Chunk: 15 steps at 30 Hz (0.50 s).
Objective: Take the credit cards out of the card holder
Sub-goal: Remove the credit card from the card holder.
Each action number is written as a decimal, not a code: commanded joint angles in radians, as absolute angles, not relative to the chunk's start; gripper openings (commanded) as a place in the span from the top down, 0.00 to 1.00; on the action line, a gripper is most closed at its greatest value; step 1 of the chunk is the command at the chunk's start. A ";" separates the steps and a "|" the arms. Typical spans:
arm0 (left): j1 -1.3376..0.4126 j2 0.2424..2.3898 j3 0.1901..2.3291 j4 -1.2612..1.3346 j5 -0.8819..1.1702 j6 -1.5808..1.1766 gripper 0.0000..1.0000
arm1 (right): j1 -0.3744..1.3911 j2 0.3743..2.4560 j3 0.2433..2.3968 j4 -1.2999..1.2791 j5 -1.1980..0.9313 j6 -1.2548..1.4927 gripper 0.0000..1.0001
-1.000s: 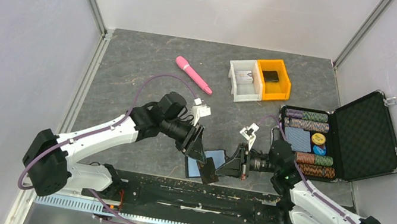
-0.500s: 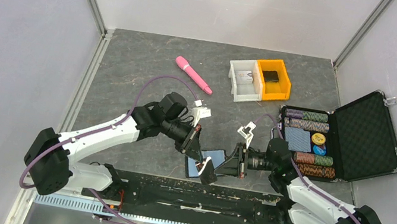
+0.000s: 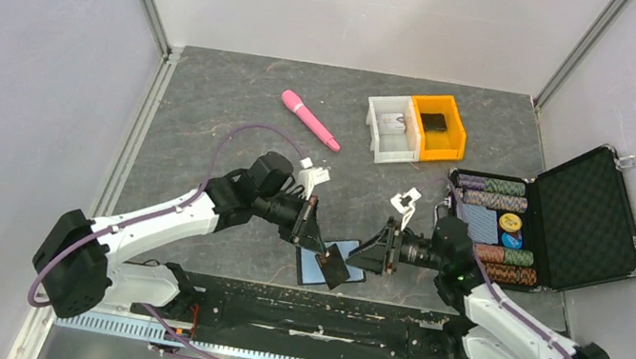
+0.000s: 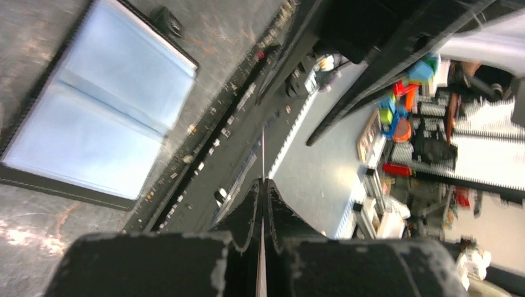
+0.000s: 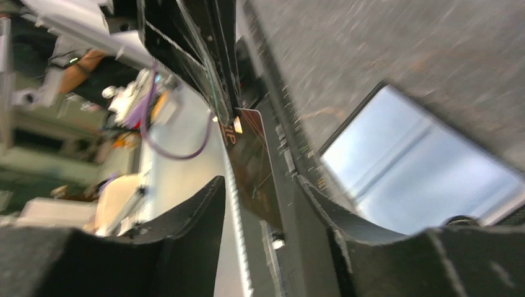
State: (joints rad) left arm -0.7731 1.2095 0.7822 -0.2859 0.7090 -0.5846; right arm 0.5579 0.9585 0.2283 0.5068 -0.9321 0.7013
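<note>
1. Lying open and flat on the grey table (image 3: 209, 114), near its front edge between my two arms, the card holder (image 4: 93, 117) is showing both bluish-grey inner panels. I cannot tell whether any card is sitting under them.
2. Held up in the air above the holder, one dark credit card (image 5: 247, 154) is out of the pockets and clear of the panels.
3. My left gripper (image 4: 263, 192) is pinching that card by one edge, fingers closed tight on it, so its own camera is seeing the card only as a thin line.
4. My right gripper (image 5: 260, 192) is facing it from the other side, jaws standing partly apart. The card's free end is lying in the gap with no pad visibly pressing on it, so I am judging this hand to be holding nothing.
5. I am reading this as the hand-over of this card from my right gripper to my left, with the left hand alone gripping it.
6. The next move, as I am judging it, is calling for the right gripper to back straight off without brushing the card. The left one then needs to carry it away and set it down, before a check of the holder for more.
7. Further out, a white bin (image 3: 388, 128) and an orange bin (image 3: 438, 126) are sitting side by side at the back. A pink stick-shaped thing (image 3: 309, 120) is lying to their left, and an open case of poker chips (image 3: 577, 221) is standing at the right.
</note>
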 commanded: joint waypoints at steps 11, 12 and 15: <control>-0.761 0.926 0.544 0.269 0.095 -1.162 0.98 | 0.545 0.582 0.090 0.655 -0.390 0.980 0.17; -0.761 0.902 0.538 0.284 0.063 -1.165 0.98 | 0.544 0.582 0.081 0.693 -0.374 1.019 0.18; -0.761 0.855 0.504 0.376 0.014 -1.179 0.98 | 0.545 0.621 0.084 0.803 -0.364 1.073 0.27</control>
State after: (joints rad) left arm -0.7631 0.9146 0.5304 0.1543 0.1780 -1.0706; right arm 0.5457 0.5934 0.0799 0.5716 -0.4480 0.9268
